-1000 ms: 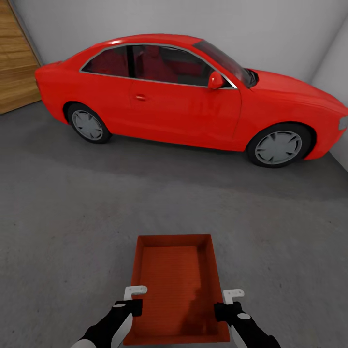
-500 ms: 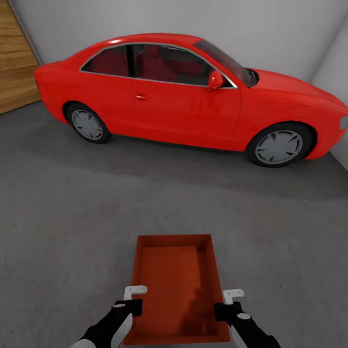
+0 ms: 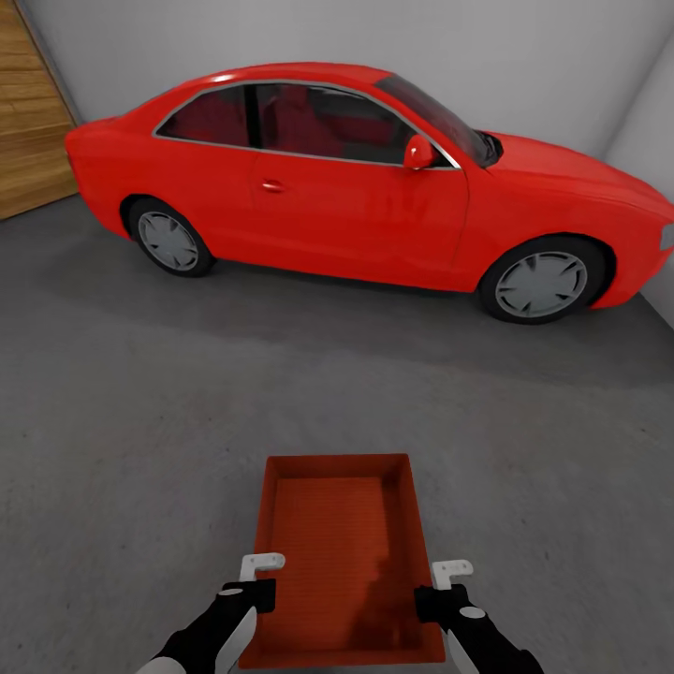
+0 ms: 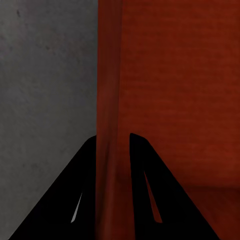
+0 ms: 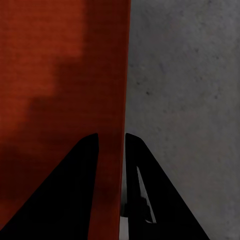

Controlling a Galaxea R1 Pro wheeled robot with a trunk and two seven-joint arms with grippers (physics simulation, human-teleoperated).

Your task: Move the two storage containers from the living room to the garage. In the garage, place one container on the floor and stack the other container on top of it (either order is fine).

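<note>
Left gripper (image 4: 112, 145): two dark fingers closed on the left long wall of the container, one finger inside the wall, one outside.
Right gripper (image 5: 111, 145): two dark fingers closed the same way on the right long wall, one on each side of it.
Grip position: in the head view the left gripper (image 3: 251, 593) and right gripper (image 3: 440, 599) clasp the walls near the end closest to the robot.
Storage container (image 3: 342, 552): an orange-red, open-topped rectangular bin with a ribbed bottom, held between both arms in front of the robot, its long axis pointing away. Whether it touches the ground cannot be told.
Floor (image 3: 140, 421): matt dark grey concrete, on all sides of the bin.
Car (image 3: 365, 187): red, two doors, parked side-on well beyond the bin.
Walls (image 3: 524, 65): white, behind the car.
Wooden door (image 3: 28, 112): plank surface at the far left.
</note>
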